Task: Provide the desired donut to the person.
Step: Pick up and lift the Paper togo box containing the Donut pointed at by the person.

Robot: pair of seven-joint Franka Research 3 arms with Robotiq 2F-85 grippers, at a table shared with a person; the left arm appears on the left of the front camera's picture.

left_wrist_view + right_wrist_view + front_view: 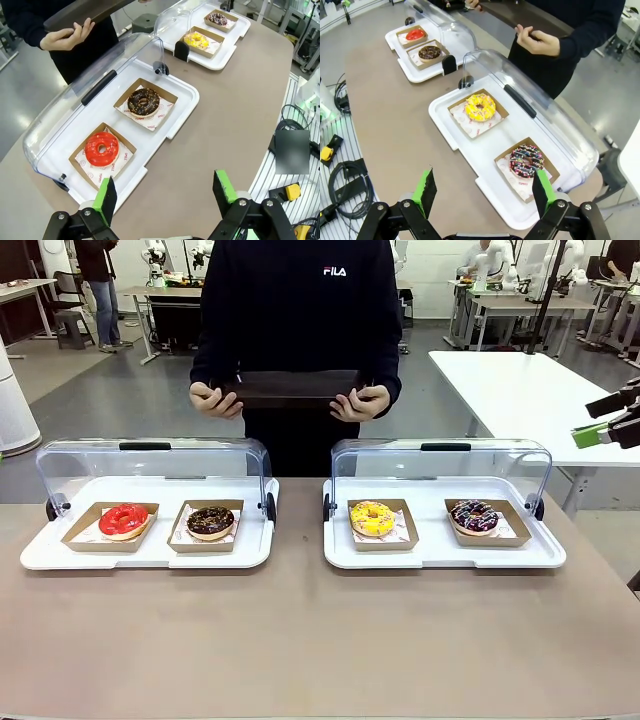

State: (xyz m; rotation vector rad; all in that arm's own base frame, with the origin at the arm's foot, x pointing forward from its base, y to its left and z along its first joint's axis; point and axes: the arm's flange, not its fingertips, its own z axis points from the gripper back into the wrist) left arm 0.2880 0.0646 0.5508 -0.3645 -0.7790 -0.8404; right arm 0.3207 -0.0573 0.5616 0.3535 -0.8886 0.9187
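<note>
- The left gripper (166, 189) hangs above the brown table (300, 640), fingers spread wide and holding nothing. In its wrist view the red-glazed donut (124, 520) lies at its 10 o'clock.
- The left white tray (150, 558) sits at the table's 10 o'clock. It holds the red-glazed donut, with the chocolate donut (210, 522) at that donut's 3 o'clock. Each lies in its own cardboard boat.
- The left clear lid (150, 462) is swung back and stands along that tray's 12 o'clock edge, between the donuts and the person (300, 320).
- The person stands at the table's 12 o'clock and holds a dark flat tray (292, 388) level at the waist. One hand (214, 400) is at its 9 o'clock end and the other hand (362, 403) at its 3 o'clock end.
- The right white tray (440, 558) sits at the table's 2 o'clock, apart from the left one. The yellow donut (372, 518) is on it, with the dark sprinkled donut (474, 516) at its 3 o'clock, both in cardboard boats.
- The right clear lid (440, 462) is likewise tipped back on the 12 o'clock side.
- Which donut is wanted cannot be told; all four lie in their boats.
- The right gripper (483, 186) hangs off the table's 3 o'clock side, fingers spread and empty. In its wrist view the sprinkled donut is at its 1 o'clock.
</note>
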